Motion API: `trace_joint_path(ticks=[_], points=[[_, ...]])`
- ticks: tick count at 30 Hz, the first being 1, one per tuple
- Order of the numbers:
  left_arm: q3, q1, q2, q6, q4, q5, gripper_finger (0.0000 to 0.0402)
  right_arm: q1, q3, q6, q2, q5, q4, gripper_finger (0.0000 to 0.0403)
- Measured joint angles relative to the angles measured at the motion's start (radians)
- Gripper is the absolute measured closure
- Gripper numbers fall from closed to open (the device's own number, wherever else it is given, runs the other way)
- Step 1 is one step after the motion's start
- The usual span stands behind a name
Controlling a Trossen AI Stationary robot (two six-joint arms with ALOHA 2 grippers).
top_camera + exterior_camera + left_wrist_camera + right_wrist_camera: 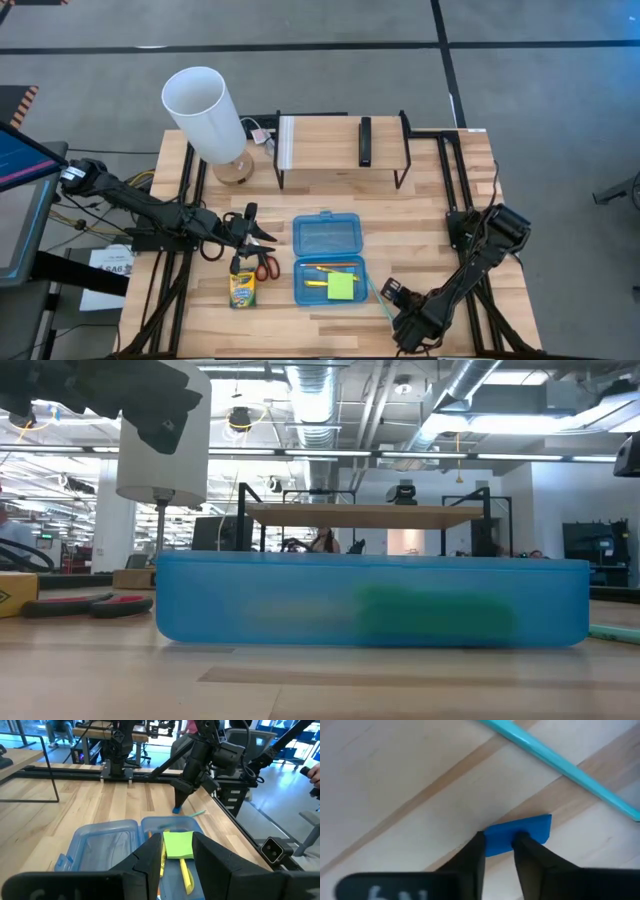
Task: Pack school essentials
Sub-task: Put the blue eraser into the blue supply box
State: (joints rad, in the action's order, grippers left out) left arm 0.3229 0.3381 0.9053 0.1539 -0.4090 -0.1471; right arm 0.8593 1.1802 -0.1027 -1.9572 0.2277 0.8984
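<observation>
We find the right gripper (499, 847) at the near right of the table (420, 215), its two fingers closing on the small blue eraser (530, 828), which lies on the bare wood. The teal pen (560, 760) lies just beside the eraser, apart from it. The left wrist view shows the same grasp from across the table: the right gripper (179, 806) points steeply down with the eraser (177, 810) at its tips and the pen (196, 813) next to it.

We see the left gripper (176, 865) parted, with nothing between its fingers. In the high view it (262, 238) hangs above the red-handled scissors (263, 265), next to the yellow-green crayon box (242, 289).

The translucent blue plastic case (329, 258) lies open at the centre of the table. Its near half holds the lime sticky-note pad (341, 286), the orange pencil (335, 267) and the yellow markers (186, 875).

Only the low view shows the case (370, 600) side-on, with the pad as a green blur behind its wall. Only the high view shows both arms complete: the left arm reaches in from the left edge, nearly level; the right arm folds from its base toward the near edge. It also shows a white lamp (205, 112) and a wire shelf (340, 135) bearing a black bar-shaped device (365, 141).
</observation>
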Motion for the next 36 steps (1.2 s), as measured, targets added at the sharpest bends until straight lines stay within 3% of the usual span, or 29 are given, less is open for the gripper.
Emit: trace_joint_path(ticks=[4, 16, 25, 36], points=[[0.000, 0.000, 0.000, 0.000, 0.000, 0.000, 0.0304, -0.006, 0.007, -0.004, -0.001, 0.004, 0.004, 0.0339], [0.000, 0.000, 0.000, 0.001, 0.000, 0.000, 0.0304, -0.011, 0.057, 0.010, -0.005, 0.004, 0.060, 0.0398], [0.000, 0.000, 0.000, 0.011, -0.001, 0.000, 0.0304, -0.018, 0.121, 0.072, -0.011, 0.125, 0.092, 0.0402], [0.000, 0.000, 0.000, 0.012, 0.000, 0.000, 0.0304, -0.027, 0.162, 0.132, -0.008, 0.147, 0.195, 0.0402]])
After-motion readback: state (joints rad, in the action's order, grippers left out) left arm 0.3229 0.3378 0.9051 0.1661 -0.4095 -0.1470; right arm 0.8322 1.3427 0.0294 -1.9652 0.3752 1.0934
